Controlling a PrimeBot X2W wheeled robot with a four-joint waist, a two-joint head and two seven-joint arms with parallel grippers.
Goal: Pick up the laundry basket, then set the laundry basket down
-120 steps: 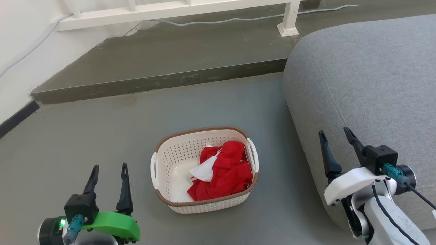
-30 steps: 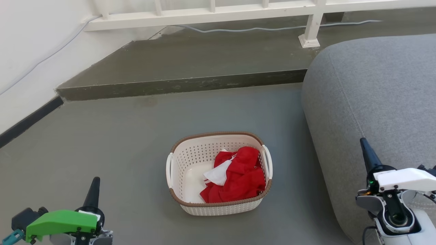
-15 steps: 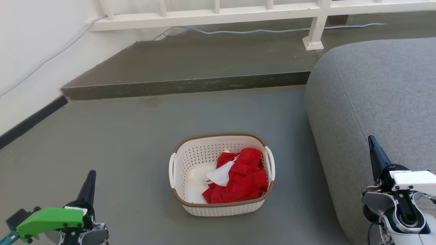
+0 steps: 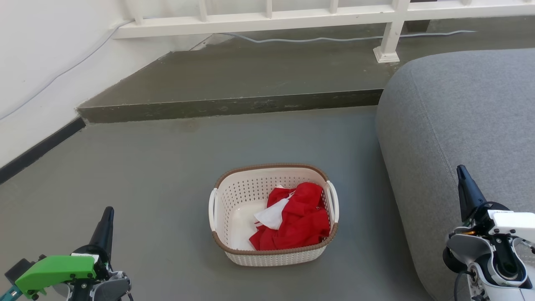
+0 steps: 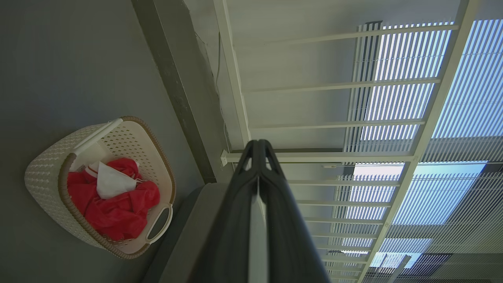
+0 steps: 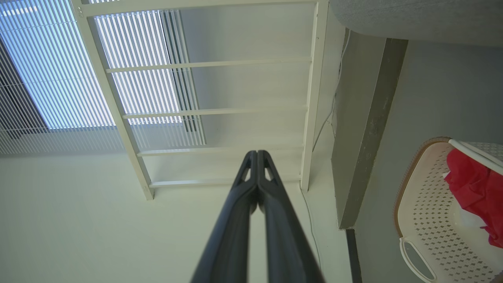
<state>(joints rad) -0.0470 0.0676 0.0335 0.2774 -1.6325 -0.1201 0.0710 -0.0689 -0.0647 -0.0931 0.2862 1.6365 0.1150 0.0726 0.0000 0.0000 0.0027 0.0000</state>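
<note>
Sitting on the grey floor (image 4: 159, 159), near the big grey sofa (image 4: 459, 108), the laundry basket (image 4: 240, 194) lies between my arms, apart from both. It looks like light, stiff plastic with only soft red and white cloth (image 4: 303, 221) bunched inside, so I judge it will lift easily but tip if held one-sided. Its loop handles (image 4: 212, 209) are my best holds. My left gripper (image 4: 108, 211) and right gripper (image 4: 460, 169) both have fingers pressed together, empty.
</note>
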